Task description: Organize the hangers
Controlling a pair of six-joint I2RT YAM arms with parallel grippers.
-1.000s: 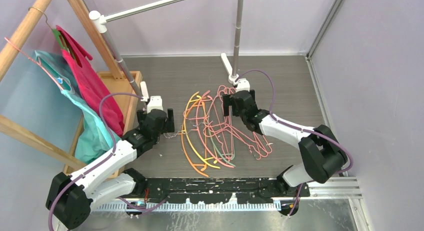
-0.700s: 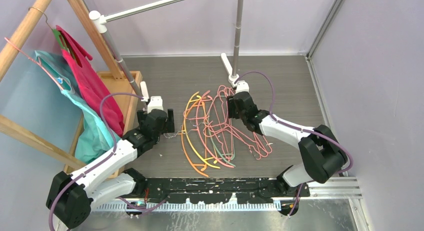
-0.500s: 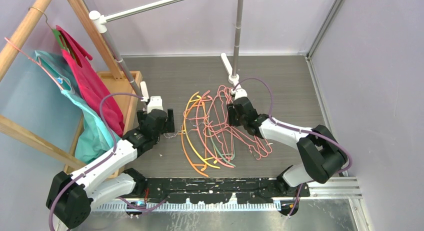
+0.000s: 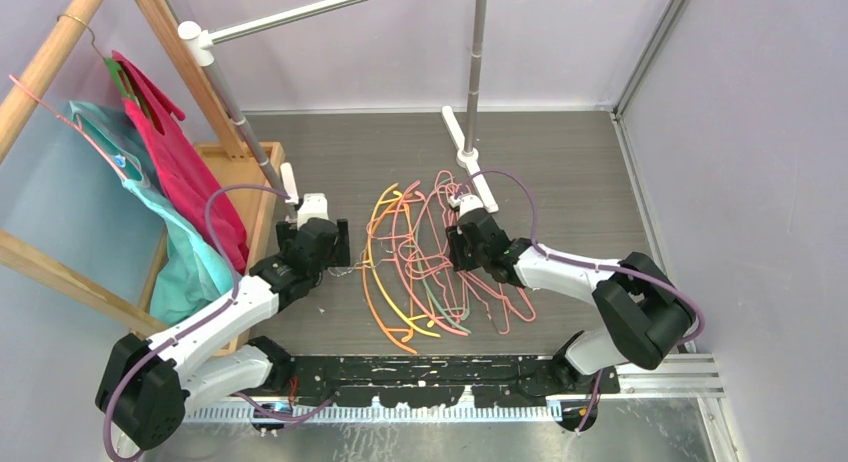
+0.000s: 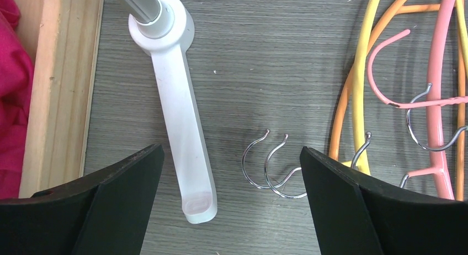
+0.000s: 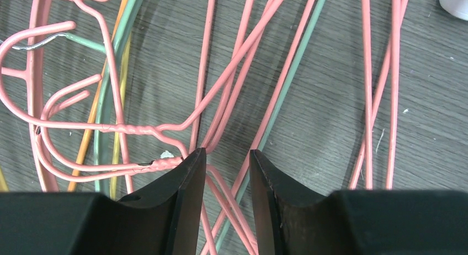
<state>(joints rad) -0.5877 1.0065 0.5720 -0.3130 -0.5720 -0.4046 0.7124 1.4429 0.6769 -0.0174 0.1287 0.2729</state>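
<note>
From above, the hangers [image 4: 415, 262] lay tangled on the worktop [image 4: 580, 182] between both arms. In the left wrist view, the left fingers [image 5: 110, 211] stood wide apart over two metal hooks [image 5: 270, 166]. In the right wrist view, the right fingers [image 6: 179, 205] straddled pink wires [image 6: 138, 128] with a narrow gap; whether they pinched them could not be told.

walls [image 4: 560, 42]: lavender | floor [image 4: 580, 172]: grey wood-grain | wooden rack [image 4: 50, 57]: left | metal rail [image 4: 310, 10]: white feet

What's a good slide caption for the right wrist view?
Right hand with a finger on either side of pink wire hangers in a tangled pile on the grey table.
</note>
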